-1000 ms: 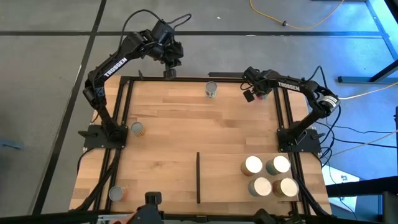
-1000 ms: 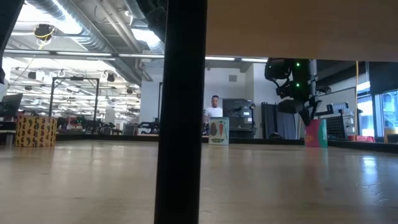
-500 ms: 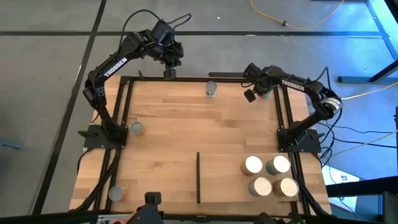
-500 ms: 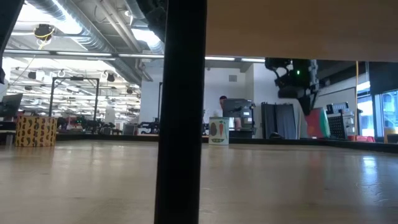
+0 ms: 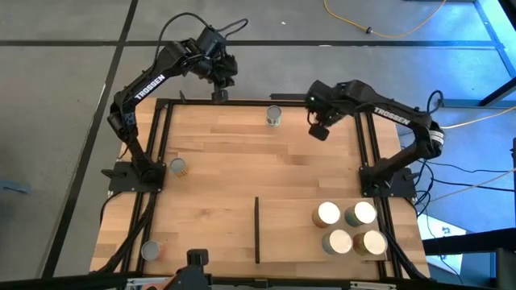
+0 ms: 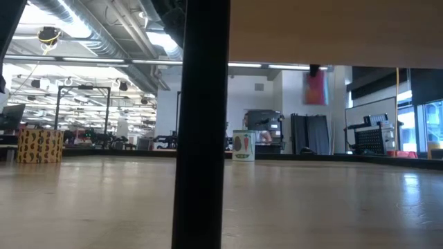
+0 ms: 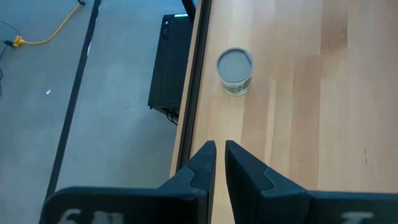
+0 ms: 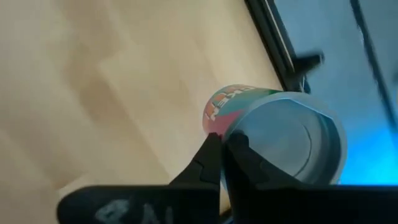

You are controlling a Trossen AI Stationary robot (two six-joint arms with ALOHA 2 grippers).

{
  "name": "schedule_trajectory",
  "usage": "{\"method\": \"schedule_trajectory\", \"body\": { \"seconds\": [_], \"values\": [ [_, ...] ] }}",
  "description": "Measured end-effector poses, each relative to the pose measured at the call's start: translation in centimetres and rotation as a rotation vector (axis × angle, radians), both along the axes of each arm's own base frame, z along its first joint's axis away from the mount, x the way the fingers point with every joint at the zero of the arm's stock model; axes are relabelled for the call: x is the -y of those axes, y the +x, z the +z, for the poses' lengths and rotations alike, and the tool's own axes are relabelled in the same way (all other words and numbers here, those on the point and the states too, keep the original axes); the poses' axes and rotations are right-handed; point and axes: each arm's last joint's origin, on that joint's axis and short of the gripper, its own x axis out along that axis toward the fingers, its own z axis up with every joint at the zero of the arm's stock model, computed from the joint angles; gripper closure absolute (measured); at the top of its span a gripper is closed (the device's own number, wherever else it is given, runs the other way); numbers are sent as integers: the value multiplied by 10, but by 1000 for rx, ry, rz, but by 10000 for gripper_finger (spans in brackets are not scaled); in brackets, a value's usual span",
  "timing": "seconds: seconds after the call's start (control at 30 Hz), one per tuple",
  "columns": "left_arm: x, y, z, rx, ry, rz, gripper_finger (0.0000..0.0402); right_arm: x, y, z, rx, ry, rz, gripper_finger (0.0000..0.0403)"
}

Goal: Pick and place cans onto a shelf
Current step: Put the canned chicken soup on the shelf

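The right gripper (image 5: 319, 129), in the upper right of the high view above the desk (image 5: 234, 161), grasps a red-labelled can (image 8: 273, 134); in the right wrist view its fingers (image 8: 208, 158) pinch the can's rim, and the can's silver end faces the camera. In the low view the red can (image 6: 315, 86) hangs near the upper edge, clear of the desk surface. The left gripper (image 5: 219, 80) waits over the desk's top edge in the upper left of centre, its fingers (image 7: 205, 163) clenched almost together with nothing between them. A green-labelled can (image 5: 274, 117) stands near the top edge, centre. Another can (image 5: 177, 167) stands at the left edge and one (image 5: 150, 250) at the lower left corner. Four cans (image 5: 349, 228) cluster on the shelf (image 5: 286, 234), lower right.
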Motion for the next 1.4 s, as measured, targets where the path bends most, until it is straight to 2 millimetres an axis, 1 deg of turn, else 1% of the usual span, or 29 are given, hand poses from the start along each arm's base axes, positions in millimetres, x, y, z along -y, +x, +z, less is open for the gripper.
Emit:
{"method": "schedule_trajectory", "body": {
  "seconds": [0.17,0.27,0.33,0.47,0.57,0.67,0.73,0.87,0.97,1.07,1.2,1.4],
  "values": [
    [1,-1,-1,-8,-7,0,374,-39,12,34,87,34,198,395],
    [1,-1,-1,-13,-12,0,374,-64,15,49,126,68,325,395],
    [1,-1,-1,-9,-16,-8,374,-82,15,56,120,72,417,395],
    [5,0,-1,26,-66,-127,374,-115,14,69,145,95,564,395],
    [12,0,-3,57,-134,-242,374,-137,12,75,183,135,610,395],
    [19,1,-4,60,-182,-340,374,-157,14,73,182,164,627,395],
    [24,1,-5,48,-197,-377,374,-171,20,68,179,214,658,395],
    [31,3,-7,18,-221,-397,374,-200,34,56,169,291,736,395],
    [36,5,-8,9,-233,-406,374,-215,45,46,161,303,754,395],
    [39,7,-8,7,-234,-417,374,-225,55,37,161,309,759,395],
    [43,10,-8,5,-235,-430,374,-235,61,28,138,335,751,395],
    [44,11,-8,4,-234,-435,374,-247,63,23,122,397,766,395]
  ]
}}
